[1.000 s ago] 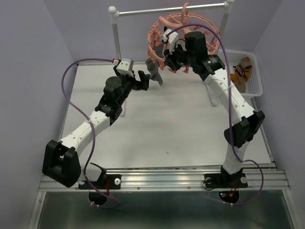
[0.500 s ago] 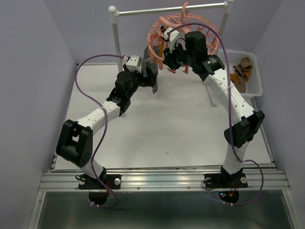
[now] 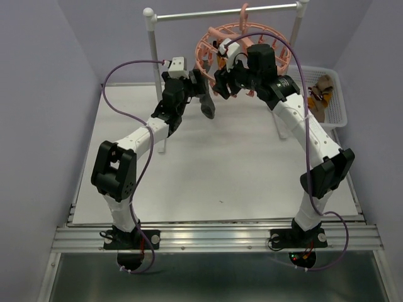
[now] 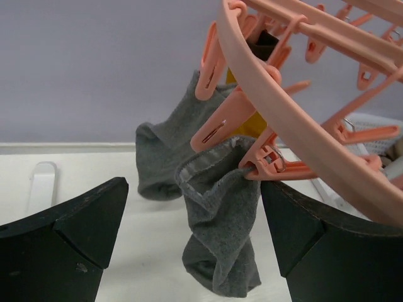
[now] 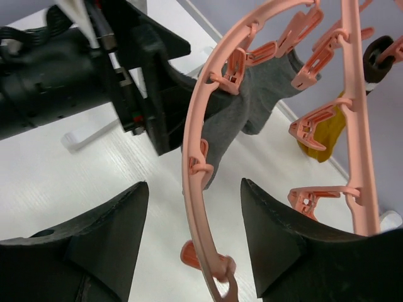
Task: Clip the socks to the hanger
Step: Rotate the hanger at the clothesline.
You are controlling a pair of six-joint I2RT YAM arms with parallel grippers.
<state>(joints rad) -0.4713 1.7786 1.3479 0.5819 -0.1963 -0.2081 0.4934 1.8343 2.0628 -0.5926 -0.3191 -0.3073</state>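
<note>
My left hand point(image 4: 192, 207) gapes wide and empty around a grey sock point(image 4: 220, 245), which hangs limp from a clip point(image 4: 261, 165) at the left edge of the hanger point(image 4: 296, 126). My right hand point(image 5: 194, 189) stands open astride its ring, gripping nothing. This is light, floppy cloth, so I'd pinch it at the cuff.

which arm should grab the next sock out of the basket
Right. The white basket of loose socks sits far right, beside the right arm. The right gripper is open, astride the hanger ring; the left gripper faces the clipped grey socks, farther away.
</note>
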